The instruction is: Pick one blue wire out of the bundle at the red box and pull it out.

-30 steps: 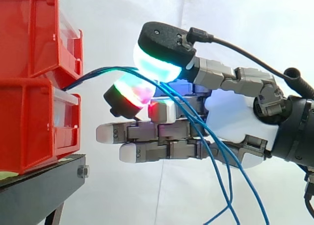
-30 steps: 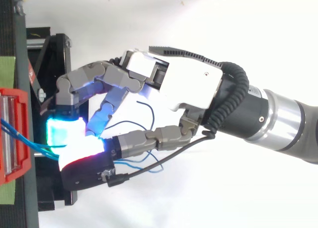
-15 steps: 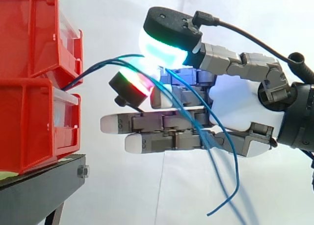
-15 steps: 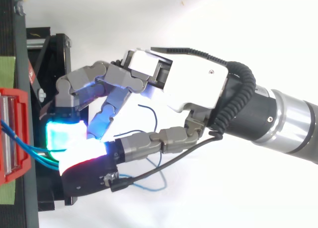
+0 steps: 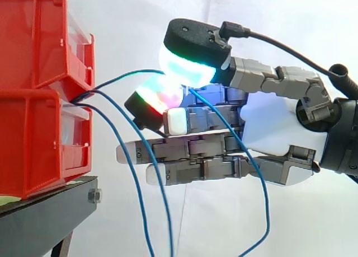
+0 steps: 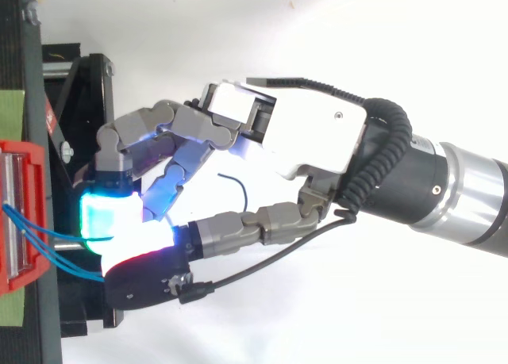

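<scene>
Blue wire (image 5: 126, 74) pinched between two curled, glowing fingertips (image 5: 187, 66) of the hand (image 5: 274, 128), arching loosely from the red box (image 5: 33, 150). Beside it, two loose blue wires (image 5: 162, 192) drooping from the same box. Probably best: hold the pinch firm, draw straight back and level, avoid snagging the slack pair. Nothing legible anywhere; green patch (image 6: 12, 102) on the black stand (image 6: 24, 78) apparently blank.

One thin blue wire (image 5: 126, 76) arches from the slot between the stacked red boxes (image 5: 33, 139) up into the pinch of the robot hand (image 5: 274, 134), then trails down past the palm to a loose end. Two more blue wires (image 5: 130, 173) leave the same slot and hang slack, side by side.
</scene>
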